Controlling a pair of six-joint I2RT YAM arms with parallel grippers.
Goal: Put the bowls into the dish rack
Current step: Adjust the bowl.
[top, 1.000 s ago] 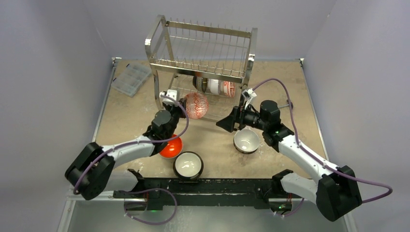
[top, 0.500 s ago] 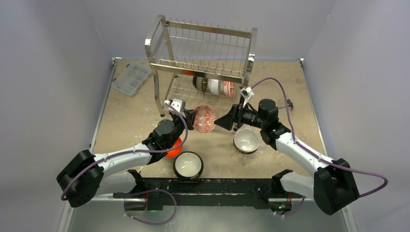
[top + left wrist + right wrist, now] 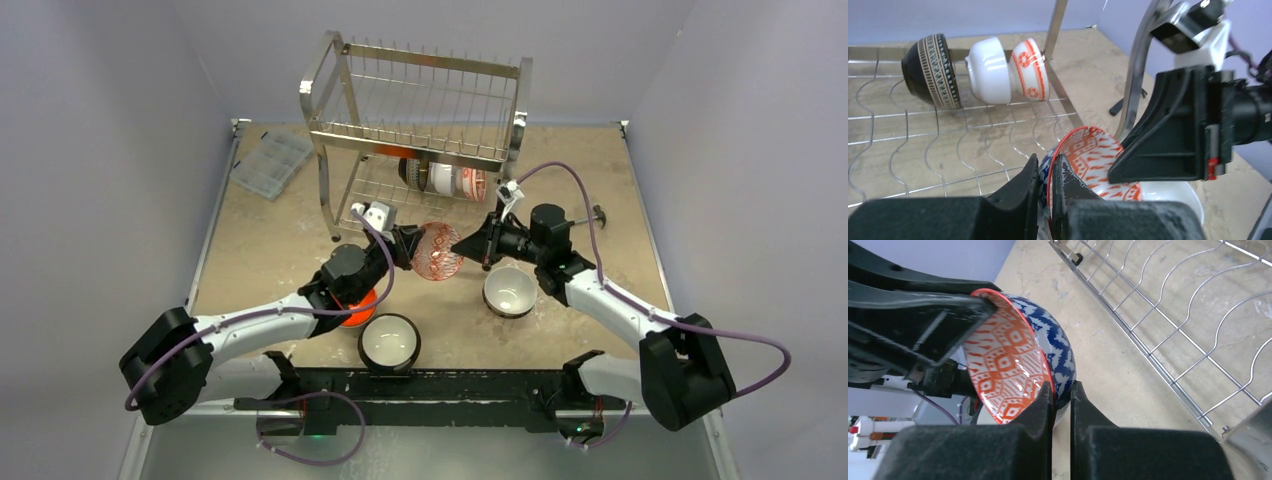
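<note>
A patterned bowl (image 3: pixel 437 251), orange-red inside and blue outside, hangs on edge in front of the dish rack (image 3: pixel 415 145) with a gripper on each side. My left gripper (image 3: pixel 412 245) is shut on its rim (image 3: pixel 1063 150). From the right, my right gripper (image 3: pixel 466 250) is shut on the opposite rim (image 3: pixel 1048 375). The rack's lower tier holds three bowls on edge: a dark patterned one (image 3: pixel 930 70), a white one (image 3: pixel 990 70) and a red-patterned one (image 3: pixel 1030 70). On the table sit a white bowl (image 3: pixel 509 291), an orange-red bowl (image 3: pixel 352 308) and a dark-rimmed bowl (image 3: pixel 389 341).
A flat clear plastic compartment box (image 3: pixel 271 162) lies at the back left. The rack's steel leg (image 3: pixel 1138 75) stands just behind the held bowl, and its wire floor (image 3: pixel 1168 325) is close by. A black rail (image 3: pixel 430 385) runs along the near edge.
My left gripper carried the patterned bowl right and slightly nearer. My right gripper closed from wide open onto the bowl's rim.
</note>
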